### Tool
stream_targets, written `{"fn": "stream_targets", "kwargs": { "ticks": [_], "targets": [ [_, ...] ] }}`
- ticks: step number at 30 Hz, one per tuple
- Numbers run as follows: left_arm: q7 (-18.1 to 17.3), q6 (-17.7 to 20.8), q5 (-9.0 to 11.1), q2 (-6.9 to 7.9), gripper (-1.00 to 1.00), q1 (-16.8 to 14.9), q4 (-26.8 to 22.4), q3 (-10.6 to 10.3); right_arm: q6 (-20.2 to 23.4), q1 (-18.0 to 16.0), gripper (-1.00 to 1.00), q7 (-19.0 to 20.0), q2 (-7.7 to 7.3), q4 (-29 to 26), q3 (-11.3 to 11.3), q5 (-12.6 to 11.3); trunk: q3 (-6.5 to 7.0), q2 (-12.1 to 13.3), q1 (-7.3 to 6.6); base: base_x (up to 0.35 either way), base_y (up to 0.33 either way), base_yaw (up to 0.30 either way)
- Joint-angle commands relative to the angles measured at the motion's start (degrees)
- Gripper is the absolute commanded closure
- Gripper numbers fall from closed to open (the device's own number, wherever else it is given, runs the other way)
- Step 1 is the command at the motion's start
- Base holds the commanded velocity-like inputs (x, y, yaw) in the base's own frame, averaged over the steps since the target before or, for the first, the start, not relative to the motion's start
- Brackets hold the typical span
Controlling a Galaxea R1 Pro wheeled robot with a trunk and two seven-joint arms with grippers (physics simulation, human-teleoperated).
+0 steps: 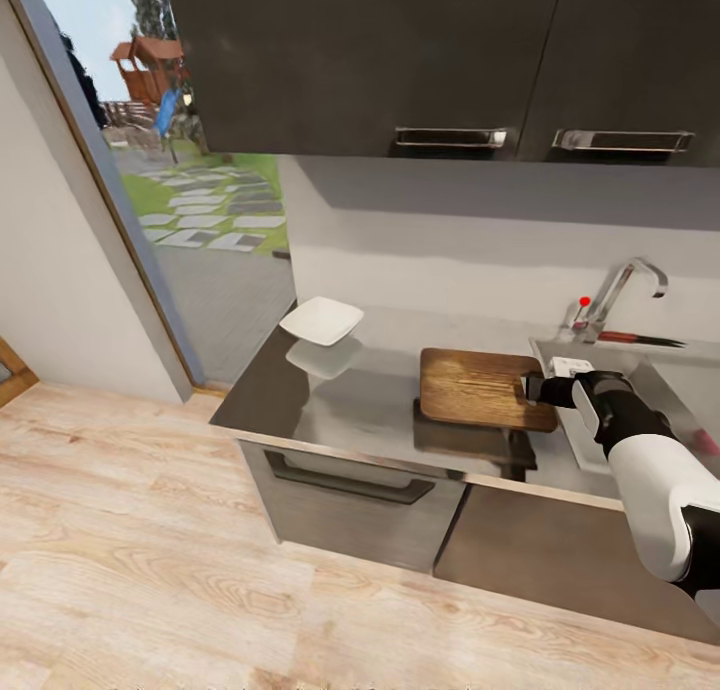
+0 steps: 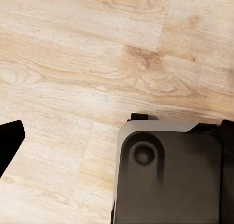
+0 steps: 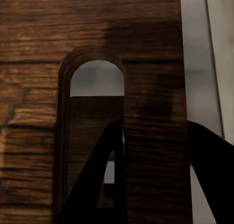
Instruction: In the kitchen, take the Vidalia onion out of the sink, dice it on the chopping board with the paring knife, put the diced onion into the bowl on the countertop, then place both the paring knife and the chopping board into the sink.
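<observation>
The right tool (image 1: 532, 387) grips the chopping board (image 1: 478, 386) at its slotted end, one finger (image 3: 100, 177) through the handle hole, holding it lifted above the tabletop (image 1: 340, 400) beside the sink (image 1: 640, 390). The paring knife (image 1: 640, 339) lies just right of the faucet (image 1: 620, 295). The bowl (image 1: 321, 321) sits at the far corner. The left tool is empty.

Surface (image 1: 380, 400): glossy grey, reflective. White bowl (image 1: 321, 321) near far left corner. Chopping board (image 1: 483, 388) mid-surface, its right end at the sink (image 1: 640, 390) edge; board appears raised above its reflection.
</observation>
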Motion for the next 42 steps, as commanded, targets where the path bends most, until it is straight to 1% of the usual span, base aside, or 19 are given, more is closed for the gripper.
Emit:
{"fn": "stream_targets", "kwargs": {
  "ticks": [1,27,35,42],
  "targets": [
    [0.11,-0.18,0.00,-0.02,-1.00,-0.03,0.02,0.07,0.25,-0.05,1.00,0.45,0.03,-0.08,-0.39,0.53,-0.20,-0.11,0.03,0.018,-0.002,0.000],
    [0.11,-0.18,0.03,-0.02,-1.00,-0.03,0.11,0.02,0.16,-0.05,1.00,0.59,-0.08,-0.01,-0.55,0.43,-2.54,-0.11,0.03,0.002,0.000,0.000],
    [0.11,-0.18,0.08,-0.02,-1.00,-0.03,0.11,0.07,0.16,-0.05,1.00,0.62,-0.09,-0.04,-0.56,0.42,-2.75,-0.11,0.03,0.012,-0.002,0.000],
    [0.11,-0.18,0.08,-0.02,-1.00,-0.03,0.11,0.07,0.16,-0.05,1.00,0.63,-0.16,-0.07,-0.62,0.42,-2.76,-0.11,0.03,0.185,-0.086,0.000]
  ]
}}
